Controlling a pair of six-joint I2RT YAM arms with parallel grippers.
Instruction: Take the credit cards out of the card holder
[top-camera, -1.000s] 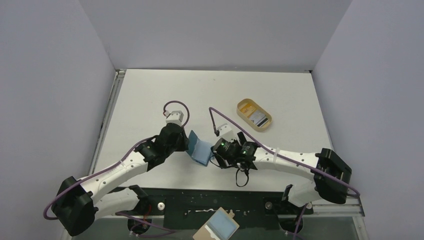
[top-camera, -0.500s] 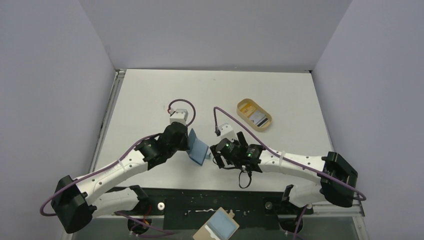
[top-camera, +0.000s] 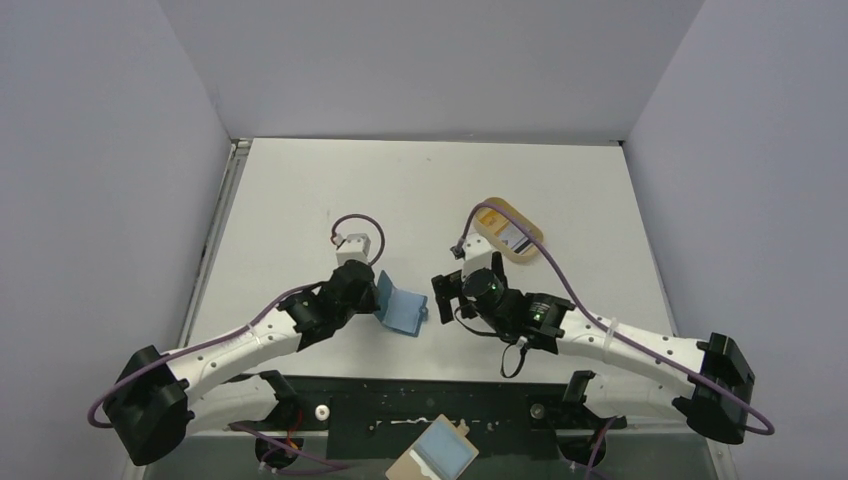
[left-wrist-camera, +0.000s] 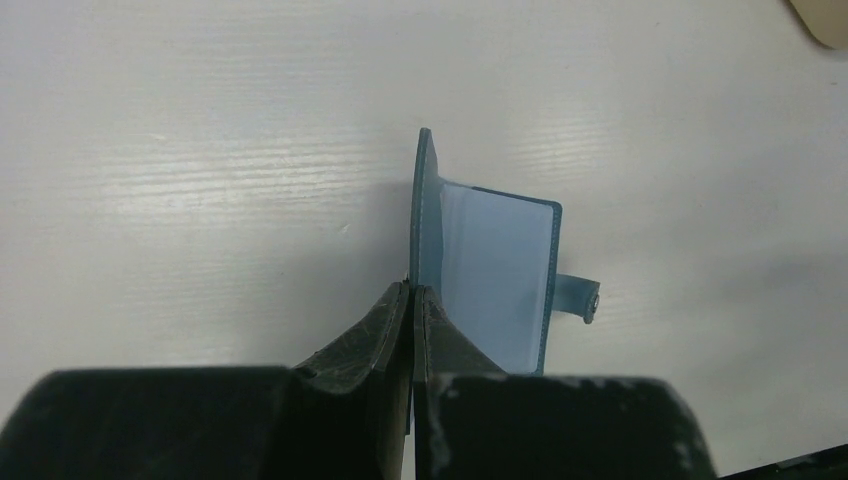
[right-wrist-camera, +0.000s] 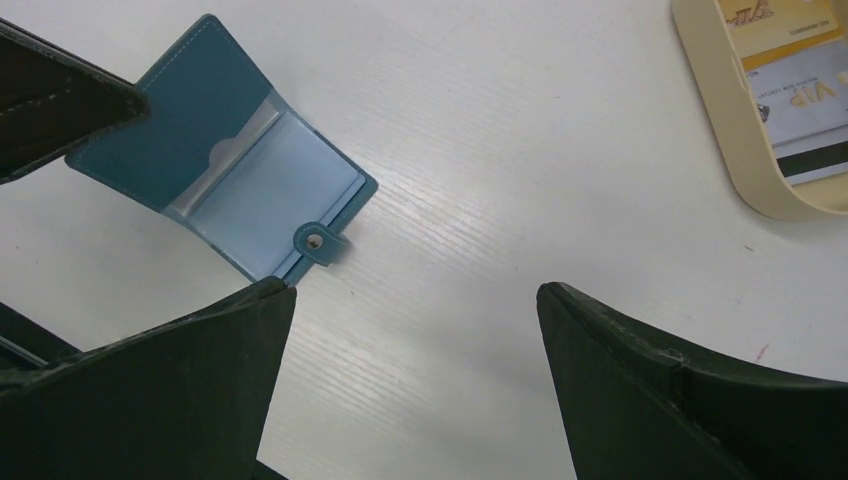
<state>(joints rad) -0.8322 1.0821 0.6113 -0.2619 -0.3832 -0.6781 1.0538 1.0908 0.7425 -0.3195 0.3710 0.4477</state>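
The teal-blue card holder (top-camera: 402, 309) is held open above the table, one cover raised and the light-blue pockets facing up. My left gripper (top-camera: 374, 294) is shut on the raised cover's edge, as the left wrist view shows, gripper (left-wrist-camera: 411, 292) on card holder (left-wrist-camera: 490, 270). My right gripper (top-camera: 440, 300) is open and empty, a little right of the snap tab; in its wrist view the gripper (right-wrist-camera: 415, 290) hangs over bare table beside the card holder (right-wrist-camera: 240, 190). Credit cards (right-wrist-camera: 800, 100) lie in the tan oval tray (right-wrist-camera: 715, 130).
The tan tray (top-camera: 531, 236) sits at the back right, partly behind the right arm's purple cable. A tan board with a light-blue rectangle (top-camera: 440, 455) lies below the table's front edge. Grey walls close the sides and back.
My right gripper has risen away from the card holder, and the arm has swung outward. My left gripper has shifted slightly, still holding the cover.
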